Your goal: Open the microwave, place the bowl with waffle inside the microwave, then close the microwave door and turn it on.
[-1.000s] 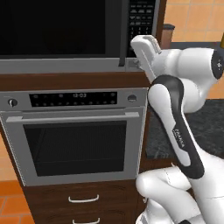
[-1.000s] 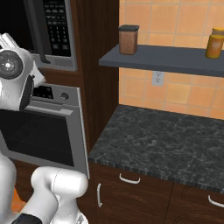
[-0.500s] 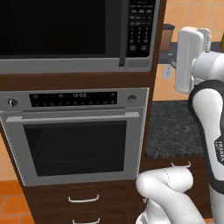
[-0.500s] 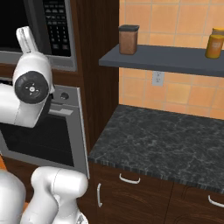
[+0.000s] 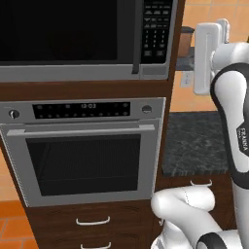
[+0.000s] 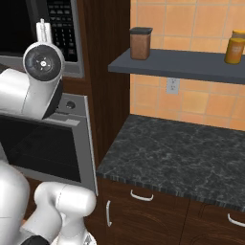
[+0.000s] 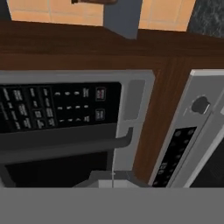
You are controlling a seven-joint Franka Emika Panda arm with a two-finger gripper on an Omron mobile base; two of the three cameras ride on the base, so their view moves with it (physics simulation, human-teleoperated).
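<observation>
Facing microwave [image 5: 82,39], gripper [image 7: 113,177] fingers pressed together, holding nothing.
Microwave door [image 5: 58,31] shut, flush above wall oven [image 5: 85,151]; door handle [image 5: 137,36] long axis vertical, just left of keypad [image 5: 156,29].

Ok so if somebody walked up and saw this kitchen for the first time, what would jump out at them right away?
First, the big white robot arm raised at the right of the cabinet column, its gripper shut and empty in front of the keypad. Next, the microwave up high with the microwave door closed, above a silver wall oven. To the right lie a dark stone counter and a shelf with two jars.
</observation>
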